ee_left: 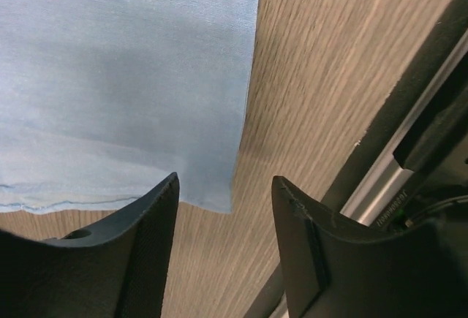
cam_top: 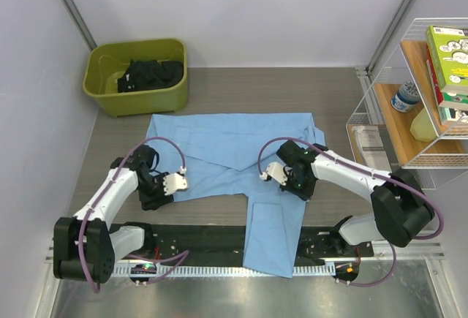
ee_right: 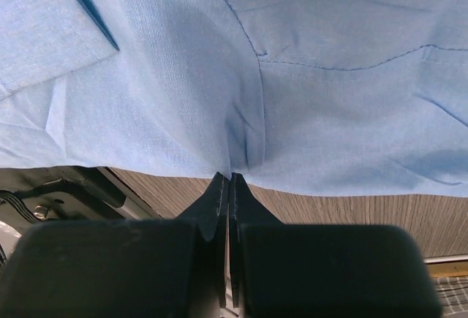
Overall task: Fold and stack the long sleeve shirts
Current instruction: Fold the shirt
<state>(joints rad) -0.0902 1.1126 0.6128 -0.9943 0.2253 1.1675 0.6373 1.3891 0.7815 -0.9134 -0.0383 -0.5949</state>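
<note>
The shirt (cam_top: 232,150) is spread on the bench (cam_top: 292,91), with 1 part draped over the near edge. Its hem is pinched by the closed right gripper (ee_right: 230,180). The left gripper (ee_left: 223,186) is open at the shirt's corner, with nothing gripped. If only 1 side is pulled, the thin cloth could be skewed or dragged from the pinch.

"How many shirts lay on the worktop (cam_top: 256,91)?"
"One shirt (cam_top: 227,142), blue."
"Bins?"
"One bin (cam_top: 99,90), green, one dark heap (cam_top: 150,73) inside."
"Hands?"
"Two: the left hand (ee_left: 223,201) and the right hand (ee_right: 230,180)."
"Shelves?"
"One wire shelf (cam_top: 439,164)."
</note>
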